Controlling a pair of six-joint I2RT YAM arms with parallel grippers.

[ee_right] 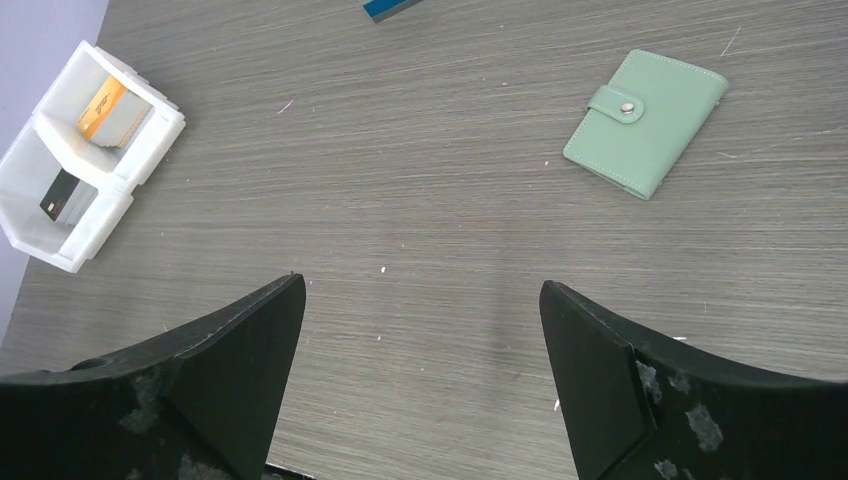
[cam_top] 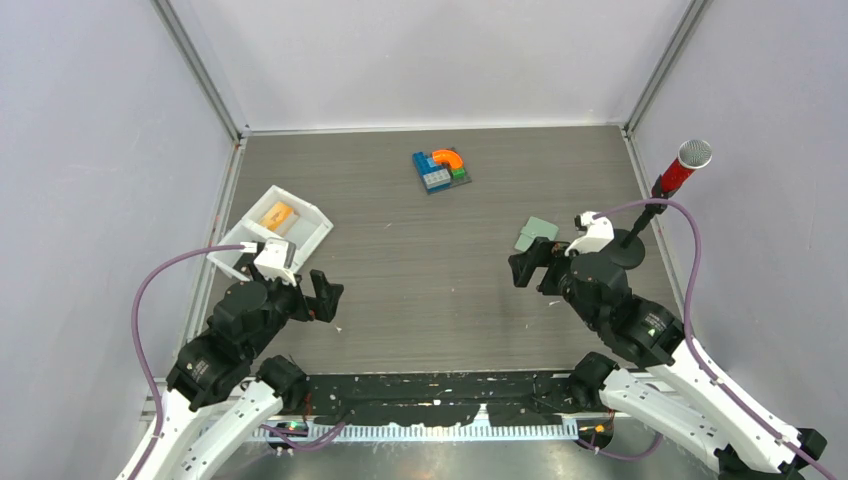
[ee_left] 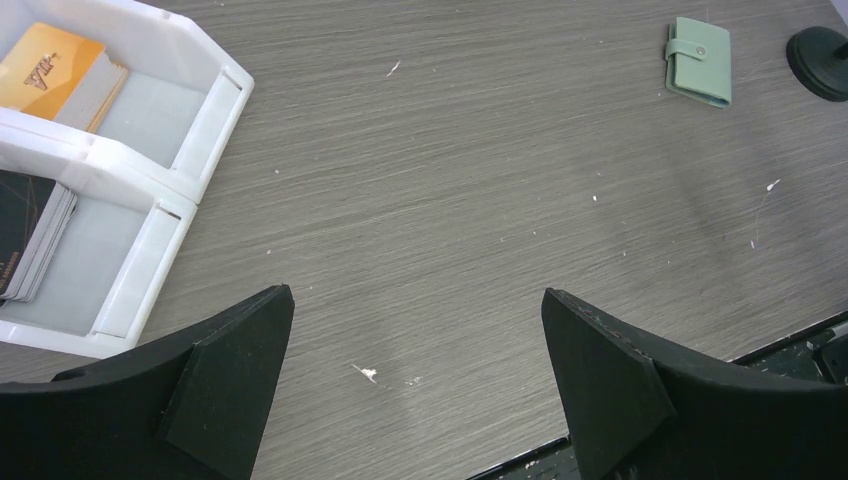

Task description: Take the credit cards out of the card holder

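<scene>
My right claw (ee_right: 420, 287), spread and empty, has the closed card holder (ee_right: 645, 122) ahead-right, near the table's (cam_top: 400, 280) right edge, long axis slanting away rightward; left claw (ee_left: 417, 292), also spread, sits well apart.

white tray (cam_top: 303, 205) lies near-left of the toy block cluster (cam_top: 442, 169); a red microphone (cam_top: 676, 176) stands to its right.
</scene>
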